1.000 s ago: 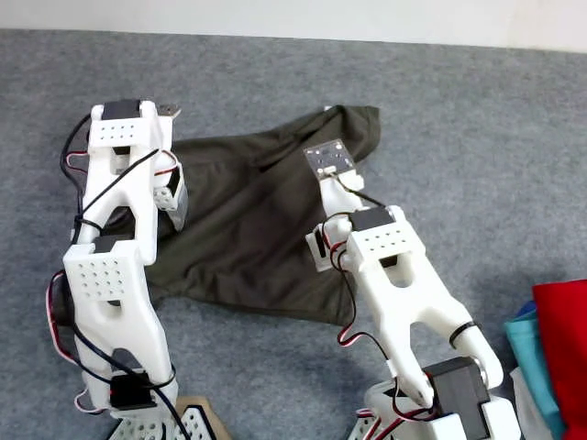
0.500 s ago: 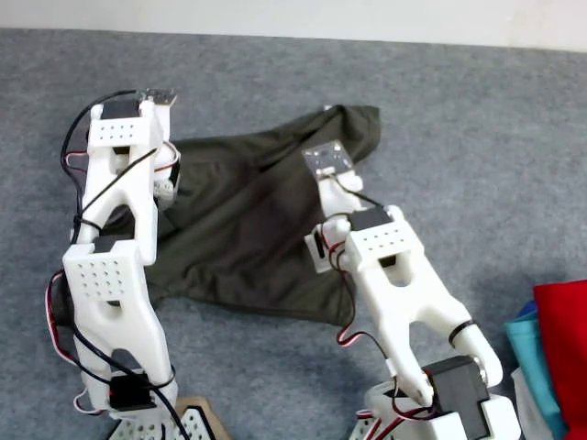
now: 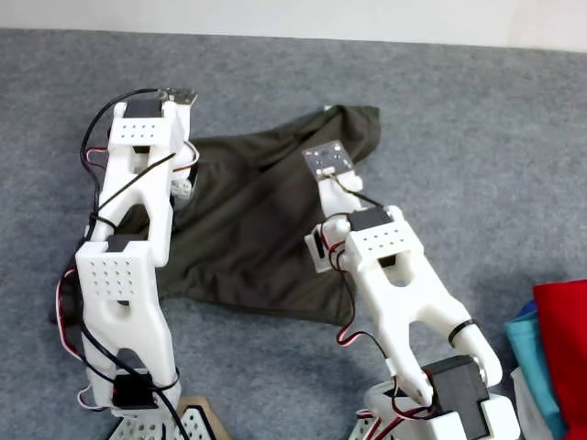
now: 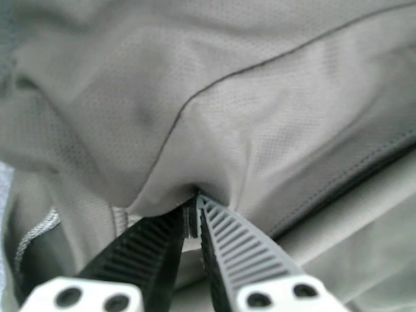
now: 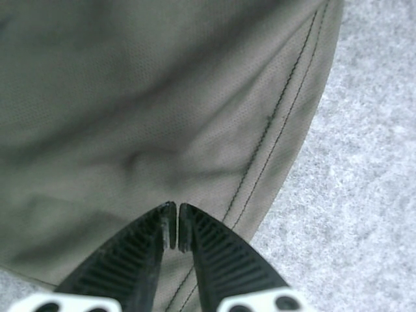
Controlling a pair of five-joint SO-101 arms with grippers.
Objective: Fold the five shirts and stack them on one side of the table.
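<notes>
A dark olive shirt (image 3: 257, 220) lies spread and rumpled on the grey table (image 3: 477, 137), between the two arms. My left arm (image 3: 142, 156) stands over the shirt's far left part. In the left wrist view my left gripper (image 4: 195, 209) is shut on a raised pinch of the shirt (image 4: 260, 117), which puckers at the tips. My right arm (image 3: 385, 247) is over the shirt's far right part. My right gripper (image 5: 171, 224) is shut, tips down at the shirt (image 5: 130, 97) just inside its stitched hem (image 5: 286, 123). Whether it holds any fabric is unclear.
A pile of other shirts lies at the near right edge, a red one (image 3: 561, 330) over a teal one (image 3: 525, 344). Bare grey table (image 5: 377, 182) stretches right of and beyond the olive shirt. A brown board corner (image 3: 197, 417) sits by the left arm's base.
My left arm has swung to the right and farther away, carrying the shirt's left edge inward with it. The right arm has kept still.
</notes>
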